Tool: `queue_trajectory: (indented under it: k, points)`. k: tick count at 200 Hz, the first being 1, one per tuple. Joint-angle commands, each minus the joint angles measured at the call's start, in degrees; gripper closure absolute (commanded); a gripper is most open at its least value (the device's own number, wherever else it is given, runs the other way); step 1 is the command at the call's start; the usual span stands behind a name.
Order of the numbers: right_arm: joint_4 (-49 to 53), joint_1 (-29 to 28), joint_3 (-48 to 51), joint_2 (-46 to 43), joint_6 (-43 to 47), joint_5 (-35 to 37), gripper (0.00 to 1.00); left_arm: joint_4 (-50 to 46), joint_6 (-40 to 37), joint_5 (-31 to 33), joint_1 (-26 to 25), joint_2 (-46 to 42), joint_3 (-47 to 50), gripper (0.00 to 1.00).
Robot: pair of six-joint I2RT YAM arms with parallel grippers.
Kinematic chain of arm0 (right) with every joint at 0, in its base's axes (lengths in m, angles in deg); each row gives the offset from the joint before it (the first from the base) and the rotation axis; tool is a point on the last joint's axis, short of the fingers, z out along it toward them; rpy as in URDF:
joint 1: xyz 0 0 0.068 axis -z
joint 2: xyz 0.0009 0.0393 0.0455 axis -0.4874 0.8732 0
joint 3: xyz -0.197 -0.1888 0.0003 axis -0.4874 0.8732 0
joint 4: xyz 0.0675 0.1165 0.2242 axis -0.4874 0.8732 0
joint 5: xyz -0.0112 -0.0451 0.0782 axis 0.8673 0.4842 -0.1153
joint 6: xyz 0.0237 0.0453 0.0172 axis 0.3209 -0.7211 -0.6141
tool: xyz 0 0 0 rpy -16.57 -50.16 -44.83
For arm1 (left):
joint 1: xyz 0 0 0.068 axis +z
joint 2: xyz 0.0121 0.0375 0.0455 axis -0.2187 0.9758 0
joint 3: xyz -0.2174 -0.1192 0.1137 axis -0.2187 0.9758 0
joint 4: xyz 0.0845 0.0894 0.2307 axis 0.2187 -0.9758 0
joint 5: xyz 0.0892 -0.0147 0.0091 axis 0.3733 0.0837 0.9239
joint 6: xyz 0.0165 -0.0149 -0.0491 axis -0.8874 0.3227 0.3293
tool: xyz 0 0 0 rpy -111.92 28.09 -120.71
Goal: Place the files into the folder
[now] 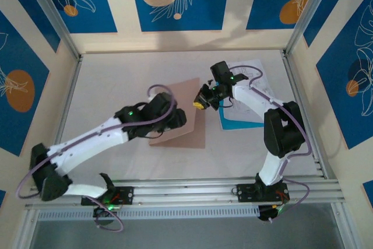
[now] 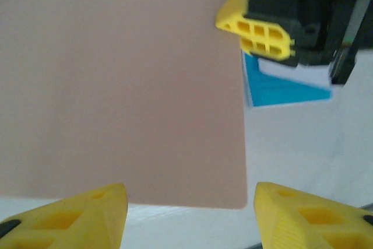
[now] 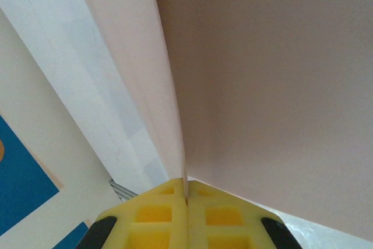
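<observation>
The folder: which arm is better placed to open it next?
Right, probably. The right tool is shut on the folder at its edge, while the left tool stands open at the near edge, holding nothing.

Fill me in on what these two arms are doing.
They are working on getting the files into the folder. The right gripper is shut on a thin edge of the folder, at its right side. The left gripper is open and hovers over the folder's near edge, holding nothing. The files lie beside the folder, to its right, under the right arm, not yet inside.
</observation>
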Motion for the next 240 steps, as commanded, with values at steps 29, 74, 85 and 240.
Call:
queue_trajectory:
  k: [29,74,85,240]
  points:
    - [7.1,-1.2,-7.0,1.4,-2.5,-0.2,1.00,-17.5,-24.4,5.0,-4.5,12.8,-18.9,0.39]
    - [8.4,-1.3,-9.1,1.2,-2.7,-1.1,1.00,-25.9,-26.7,14.8,-6.9,21.8,-27.0,0.41]
    - [8.6,-1.3,-9.2,1.0,-2.7,-1.4,1.00,-26.6,-27.3,16.2,-7.0,23.2,-27.7,0.43]
    - [-0.6,6.2,0.8,-11.3,0.3,1.4,0.32,-18.6,-20.7,18.7,-6.0,12.9,-16.6,1.00]
